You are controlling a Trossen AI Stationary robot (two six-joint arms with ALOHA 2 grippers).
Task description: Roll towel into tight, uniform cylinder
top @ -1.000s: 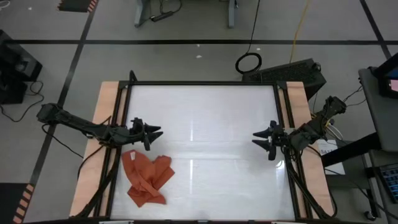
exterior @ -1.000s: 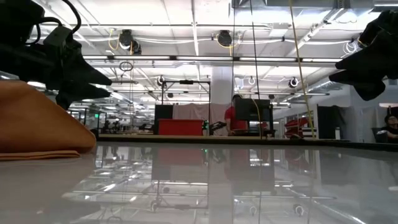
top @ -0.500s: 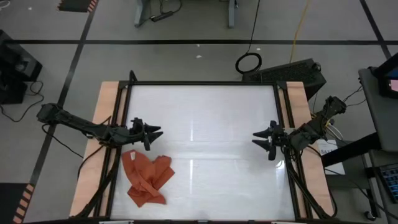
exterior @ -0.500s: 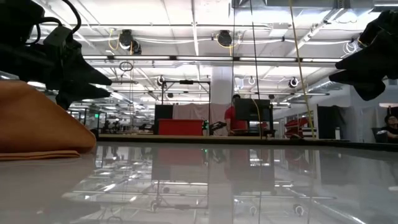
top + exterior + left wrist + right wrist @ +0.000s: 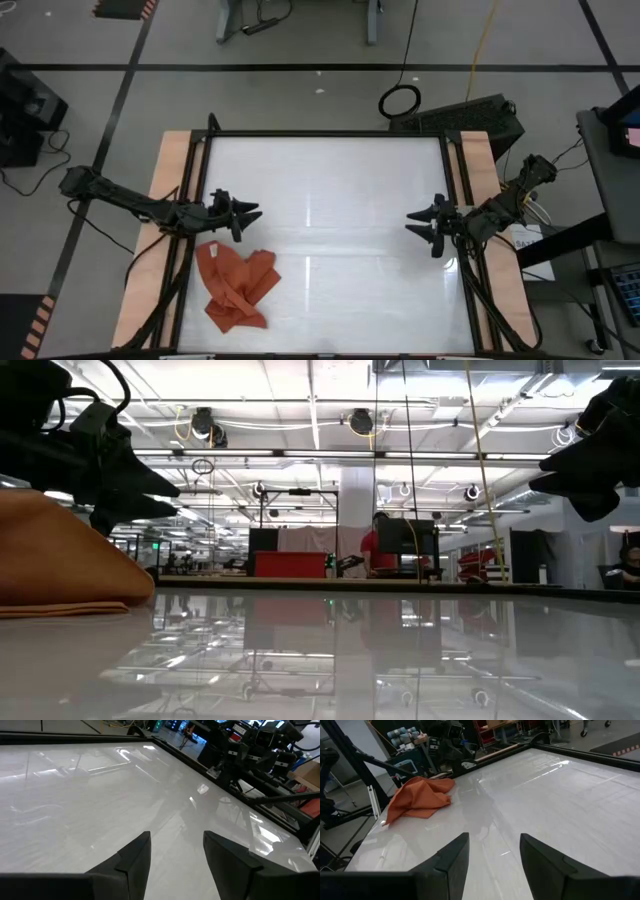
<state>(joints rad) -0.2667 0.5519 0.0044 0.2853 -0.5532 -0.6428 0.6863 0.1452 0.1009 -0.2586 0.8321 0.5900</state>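
The rust-orange towel (image 5: 233, 287) lies crumpled in a heap on the white tabletop near its front left corner; it also shows in the right wrist view (image 5: 418, 797) and at the left of the low view (image 5: 60, 555). My left gripper (image 5: 248, 213) hovers open just beyond the towel's far side, fingers (image 5: 135, 855) pointing toward the table's right. My right gripper (image 5: 412, 223) hovers open near the table's right edge, pointing left, far from the towel. Neither gripper holds anything.
The white tabletop (image 5: 330, 190) is framed by a black rail (image 5: 325, 133) with wooden side strips (image 5: 170, 180). Broad bare surface lies between the two grippers. A person in red (image 5: 375, 550) sits in the room far beyond the table.
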